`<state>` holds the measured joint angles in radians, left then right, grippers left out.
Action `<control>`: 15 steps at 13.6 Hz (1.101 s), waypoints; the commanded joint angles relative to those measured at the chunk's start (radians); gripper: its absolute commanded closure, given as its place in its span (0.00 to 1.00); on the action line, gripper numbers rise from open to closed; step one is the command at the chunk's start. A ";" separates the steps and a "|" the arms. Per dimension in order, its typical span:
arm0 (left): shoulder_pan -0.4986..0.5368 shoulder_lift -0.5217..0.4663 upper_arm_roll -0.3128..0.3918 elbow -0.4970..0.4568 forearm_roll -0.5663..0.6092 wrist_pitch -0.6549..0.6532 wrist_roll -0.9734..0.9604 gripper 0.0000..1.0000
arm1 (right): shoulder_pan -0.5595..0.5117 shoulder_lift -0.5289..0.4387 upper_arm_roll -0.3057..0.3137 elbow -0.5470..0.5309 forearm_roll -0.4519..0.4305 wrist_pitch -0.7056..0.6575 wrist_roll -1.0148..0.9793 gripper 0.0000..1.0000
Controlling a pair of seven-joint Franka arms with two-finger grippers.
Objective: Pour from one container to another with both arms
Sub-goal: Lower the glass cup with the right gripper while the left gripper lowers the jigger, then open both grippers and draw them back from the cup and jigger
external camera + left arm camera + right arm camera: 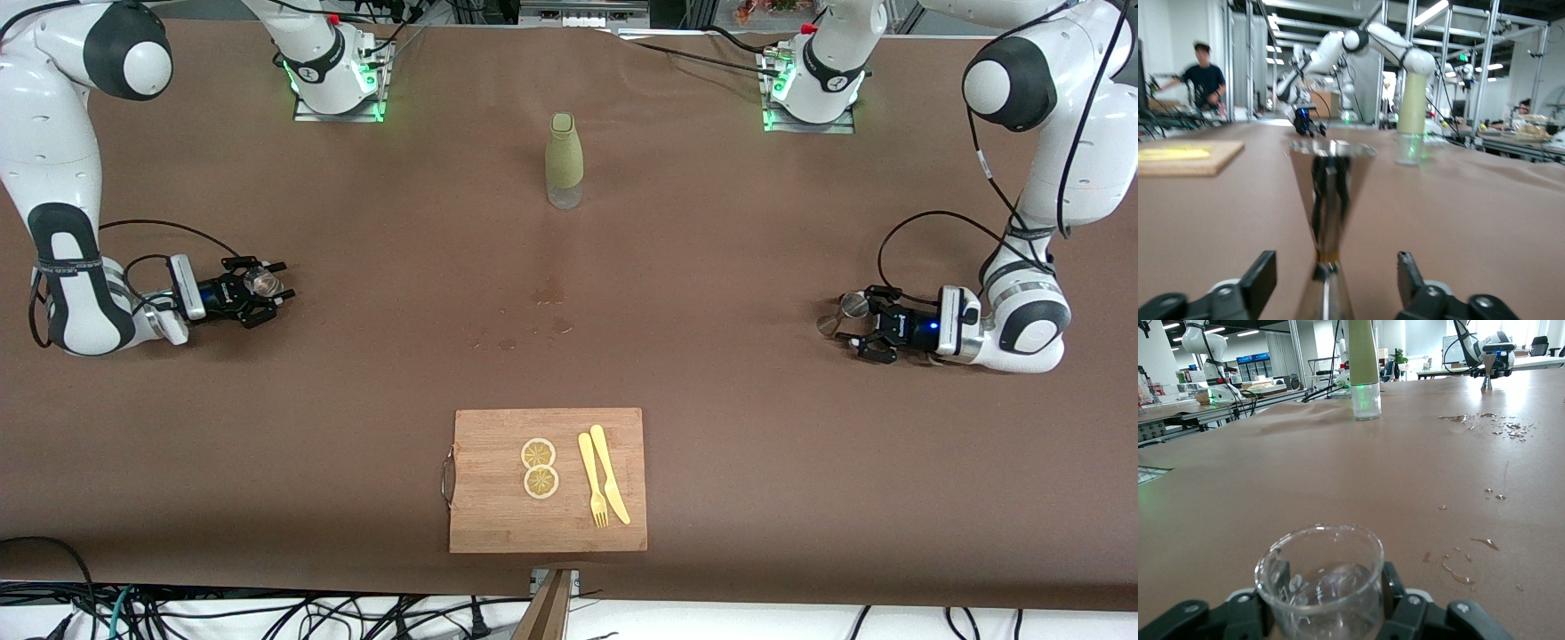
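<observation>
At the table's right-arm end, the right gripper (pixel 267 291) is low at the table and opens around the glass (pixel 260 282) between its fingers (pixel 1401 603); the glass stands upright. At the left-arm end, the left gripper (pixel 861 331) is spread wide around the jigger (pixel 843 312), its fingers (pixel 1411 283) apart from the stem, and the jigger stands on the table (pixel 711 267). Between the two, farther from the front camera, stands a bottle (pixel 564 161); wet spots (pixel 533 320) mark the cloth nearer. Nearest lies a board (pixel 498 507) with lemon slices (pixel 540 468), a fork (pixel 592 480) and a knife (pixel 610 475).
</observation>
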<state>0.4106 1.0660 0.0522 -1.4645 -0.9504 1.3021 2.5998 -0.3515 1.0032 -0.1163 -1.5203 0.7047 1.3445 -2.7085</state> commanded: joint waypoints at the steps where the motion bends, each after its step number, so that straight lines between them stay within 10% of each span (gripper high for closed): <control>1: -0.012 0.000 0.041 0.094 0.087 -0.037 -0.087 0.00 | 0.002 0.018 -0.025 0.057 0.012 -0.001 -0.024 0.01; 9: -0.010 -0.092 0.084 0.139 0.208 -0.079 -0.375 0.00 | 0.005 -0.035 -0.103 0.149 -0.019 -0.047 -0.001 0.01; 15: -0.029 -0.230 0.094 0.156 0.272 -0.081 -0.697 0.00 | 0.006 -0.268 -0.086 0.150 -0.174 -0.031 0.261 0.01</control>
<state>0.4059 0.8959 0.1374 -1.3192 -0.7141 1.2350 2.0040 -0.3504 0.8345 -0.2166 -1.3461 0.5872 1.3167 -2.5519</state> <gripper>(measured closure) 0.000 0.009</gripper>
